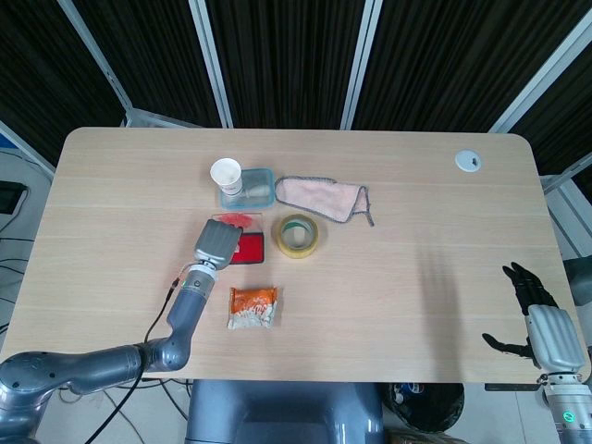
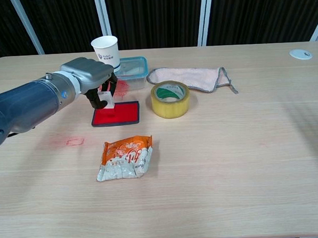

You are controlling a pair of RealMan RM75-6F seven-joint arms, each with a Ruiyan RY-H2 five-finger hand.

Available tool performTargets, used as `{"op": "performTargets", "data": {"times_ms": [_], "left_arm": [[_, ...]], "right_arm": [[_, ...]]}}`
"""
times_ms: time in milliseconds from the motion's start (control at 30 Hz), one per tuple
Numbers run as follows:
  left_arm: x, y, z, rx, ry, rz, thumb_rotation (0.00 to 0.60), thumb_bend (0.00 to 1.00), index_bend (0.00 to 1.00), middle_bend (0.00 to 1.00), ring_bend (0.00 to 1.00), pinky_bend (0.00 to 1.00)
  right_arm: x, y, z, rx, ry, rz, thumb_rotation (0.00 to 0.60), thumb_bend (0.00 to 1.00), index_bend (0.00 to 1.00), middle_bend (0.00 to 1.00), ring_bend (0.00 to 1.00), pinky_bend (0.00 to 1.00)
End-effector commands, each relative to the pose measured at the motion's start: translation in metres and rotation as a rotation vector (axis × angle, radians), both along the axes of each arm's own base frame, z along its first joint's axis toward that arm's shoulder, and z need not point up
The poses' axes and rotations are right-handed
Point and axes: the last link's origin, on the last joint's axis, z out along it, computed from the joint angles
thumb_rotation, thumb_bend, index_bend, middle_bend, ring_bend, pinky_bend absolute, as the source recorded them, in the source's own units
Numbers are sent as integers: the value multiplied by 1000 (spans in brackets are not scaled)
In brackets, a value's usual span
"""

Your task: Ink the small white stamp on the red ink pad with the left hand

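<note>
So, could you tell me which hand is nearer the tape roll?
Left. The left hand is just beside the tape roll, over the ink pad; the right hand is over the table's front right corner.

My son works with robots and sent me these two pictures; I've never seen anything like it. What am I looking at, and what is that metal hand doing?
Both pictures show one moment from the robot's own cameras: one on its head looking down, one on its chest looking across a wooden table. The robot has two arms ending in metal hands. Its left hand holds a small white stamp down at the red ink pad. Its right hand is held open over the table's front right corner, seen only from the head camera. Also on the table: a paper cup, a clear food box, a pink cloth, a roll of yellow tape and an orange snack packet.
</note>
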Motion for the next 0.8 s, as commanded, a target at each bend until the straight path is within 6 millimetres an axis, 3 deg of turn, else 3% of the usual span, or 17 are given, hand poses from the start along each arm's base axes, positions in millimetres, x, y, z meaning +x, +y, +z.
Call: {"op": "performTargets", "data": {"times_ms": [33,800], "left_arm": [[-1,1,-1,5,13,6,600,575,723,744,532,605],[-15,-2,-17,-17,57,31,600,575,725,746,533,606]], "right_arm": [[0,0,0,0,1,1,600,199,0,0,0,185],[0,0,0,3,-1,1,600,200,0,0,0,185]]}}
